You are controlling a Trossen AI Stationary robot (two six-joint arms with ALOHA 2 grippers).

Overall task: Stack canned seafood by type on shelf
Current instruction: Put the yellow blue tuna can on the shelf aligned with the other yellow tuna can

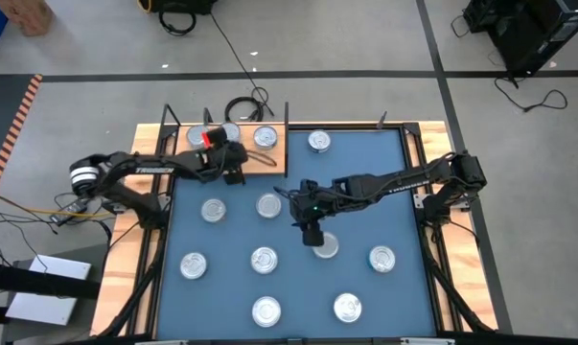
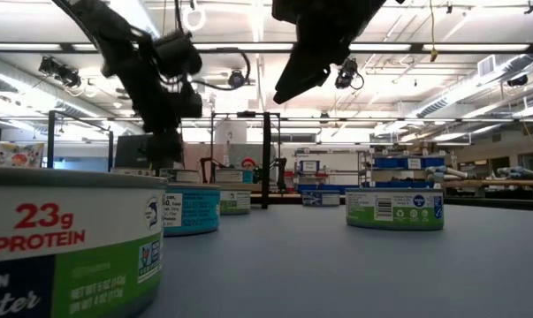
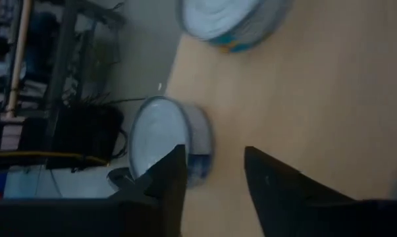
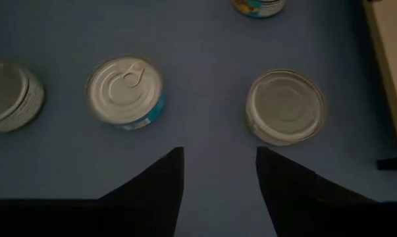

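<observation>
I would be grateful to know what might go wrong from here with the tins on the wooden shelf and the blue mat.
1. The left gripper hovers open over the light-brown wooden shelf. The round silver tin beside its finger sits near the board's edge, so a nudge might push it off.
2. The right gripper, open and empty above the blue mat, is aimed between two tins and may close on nothing.

"23g PROTEIN" on nearest tin [image 2: 67,243]
</observation>
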